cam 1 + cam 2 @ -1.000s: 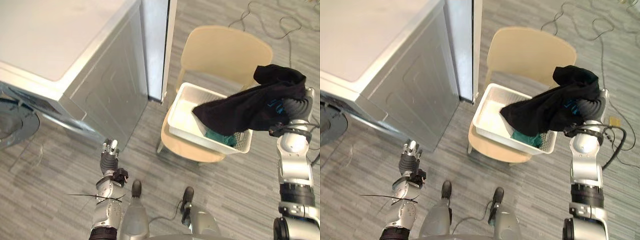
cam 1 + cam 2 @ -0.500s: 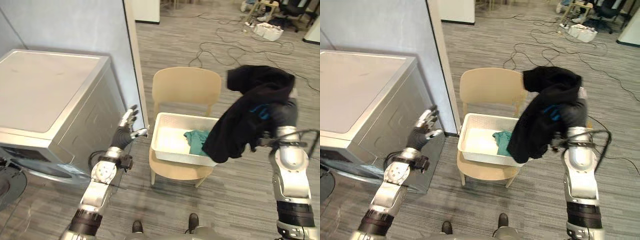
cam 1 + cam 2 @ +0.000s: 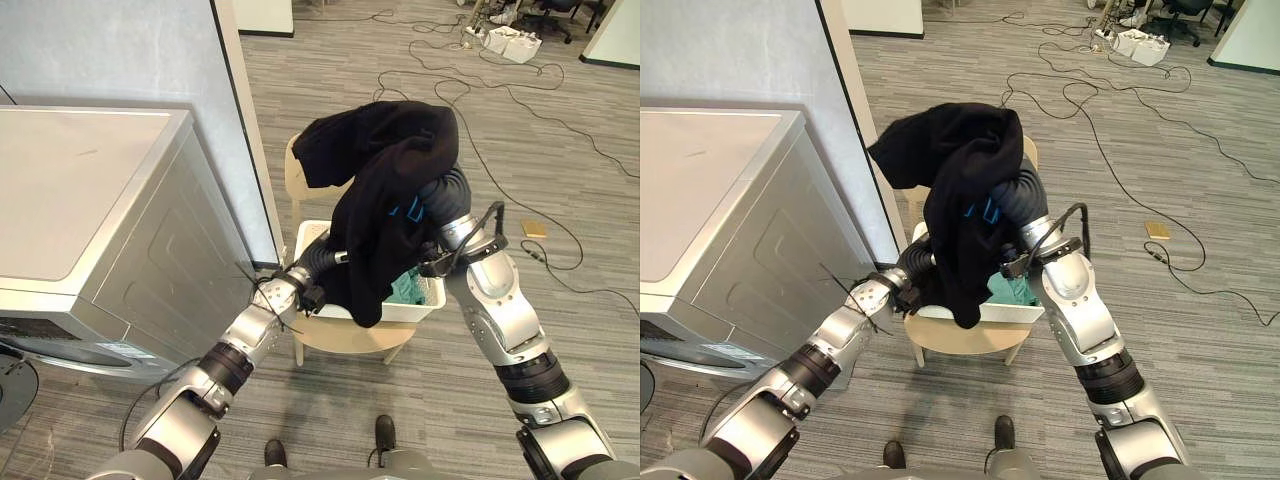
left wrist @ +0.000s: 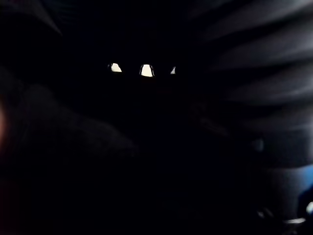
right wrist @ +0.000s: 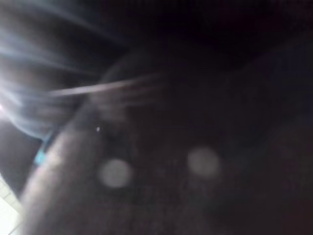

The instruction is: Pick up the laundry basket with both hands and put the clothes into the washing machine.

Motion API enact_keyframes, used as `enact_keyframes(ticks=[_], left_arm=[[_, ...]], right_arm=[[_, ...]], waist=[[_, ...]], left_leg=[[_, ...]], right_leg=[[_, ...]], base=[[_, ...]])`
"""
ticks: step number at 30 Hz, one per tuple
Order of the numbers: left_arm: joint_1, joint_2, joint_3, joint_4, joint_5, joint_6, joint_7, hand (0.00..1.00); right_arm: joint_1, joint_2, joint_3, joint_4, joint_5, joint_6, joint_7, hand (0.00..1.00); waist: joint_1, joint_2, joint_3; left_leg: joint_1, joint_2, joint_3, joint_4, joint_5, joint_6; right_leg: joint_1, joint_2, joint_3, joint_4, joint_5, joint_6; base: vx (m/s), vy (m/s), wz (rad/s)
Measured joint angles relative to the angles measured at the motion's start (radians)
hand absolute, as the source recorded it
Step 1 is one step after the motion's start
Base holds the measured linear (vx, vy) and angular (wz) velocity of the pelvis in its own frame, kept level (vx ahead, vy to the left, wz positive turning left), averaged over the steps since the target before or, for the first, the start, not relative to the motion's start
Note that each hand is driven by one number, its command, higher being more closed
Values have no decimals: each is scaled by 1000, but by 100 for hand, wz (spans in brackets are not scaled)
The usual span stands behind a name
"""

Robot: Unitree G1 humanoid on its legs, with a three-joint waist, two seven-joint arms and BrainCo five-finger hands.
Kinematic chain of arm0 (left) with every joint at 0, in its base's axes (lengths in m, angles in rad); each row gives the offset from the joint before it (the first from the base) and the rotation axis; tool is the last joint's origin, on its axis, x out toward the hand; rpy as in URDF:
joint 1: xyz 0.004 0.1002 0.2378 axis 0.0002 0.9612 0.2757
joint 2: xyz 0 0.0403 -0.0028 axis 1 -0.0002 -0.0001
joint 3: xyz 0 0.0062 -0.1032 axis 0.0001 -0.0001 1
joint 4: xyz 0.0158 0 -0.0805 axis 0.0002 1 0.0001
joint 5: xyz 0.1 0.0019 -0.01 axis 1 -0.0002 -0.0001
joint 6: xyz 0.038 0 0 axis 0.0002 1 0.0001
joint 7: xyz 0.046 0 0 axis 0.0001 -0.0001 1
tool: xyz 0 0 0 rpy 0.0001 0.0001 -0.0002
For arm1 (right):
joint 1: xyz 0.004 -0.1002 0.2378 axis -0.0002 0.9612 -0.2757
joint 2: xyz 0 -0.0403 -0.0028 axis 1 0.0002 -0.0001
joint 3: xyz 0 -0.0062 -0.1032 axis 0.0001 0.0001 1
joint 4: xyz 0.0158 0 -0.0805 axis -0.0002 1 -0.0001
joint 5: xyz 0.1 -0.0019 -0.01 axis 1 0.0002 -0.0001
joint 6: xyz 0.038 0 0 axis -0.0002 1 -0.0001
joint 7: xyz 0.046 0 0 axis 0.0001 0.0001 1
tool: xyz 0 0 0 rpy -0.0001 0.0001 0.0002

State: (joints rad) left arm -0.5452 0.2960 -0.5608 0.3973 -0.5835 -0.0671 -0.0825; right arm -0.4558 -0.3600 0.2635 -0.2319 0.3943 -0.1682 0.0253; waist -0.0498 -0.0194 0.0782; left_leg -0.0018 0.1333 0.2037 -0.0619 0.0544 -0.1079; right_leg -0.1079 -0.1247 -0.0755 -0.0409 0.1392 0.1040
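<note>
left eye view: black garment [image 3: 385,190] drapes over right hand [image 3: 452,193] above the basket [image 3: 428,299], left hand [image 3: 318,258] beneath; the left hand's grip can't be told. merely draped, it may slip off before the washing machine [image 3: 90,220].

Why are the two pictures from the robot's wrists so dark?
Left wrist view: almost black, most likely because the black garment is draped over that camera; three tiny bright gaps let light in. Right wrist view: dark under the same cloth, with pale light at one side. Both eye views: bright and evenly lit.
</note>
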Motion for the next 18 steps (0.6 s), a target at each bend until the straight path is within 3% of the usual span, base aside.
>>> enact_keyframes(ticks=[7,8,18], left_arm=[[-59,-54,-26,4,-74,15,49,0],[-61,-65,-26,4,-75,14,66,100],[-52,-134,14,4,-50,-6,165,100]], right_arm=[[-16,69,93,0,7,4,-8,100],[-16,78,96,0,6,4,-14,100],[16,87,99,0,-52,3,-70,100]], waist=[[-16,5,3],[-17,7,4],[-18,38,3]], left_leg=[[1,-1,-16,7,0,0],[1,-1,-18,8,0,0],[9,2,-38,8,0,0]], right_leg=[[16,-2,-10,-7,0,0],[17,-2,-11,-7,0,0],[38,-1,-30,-11,0,0]], base=[[-23,-2,5],[-53,-2,3],[-27,-3,5]])
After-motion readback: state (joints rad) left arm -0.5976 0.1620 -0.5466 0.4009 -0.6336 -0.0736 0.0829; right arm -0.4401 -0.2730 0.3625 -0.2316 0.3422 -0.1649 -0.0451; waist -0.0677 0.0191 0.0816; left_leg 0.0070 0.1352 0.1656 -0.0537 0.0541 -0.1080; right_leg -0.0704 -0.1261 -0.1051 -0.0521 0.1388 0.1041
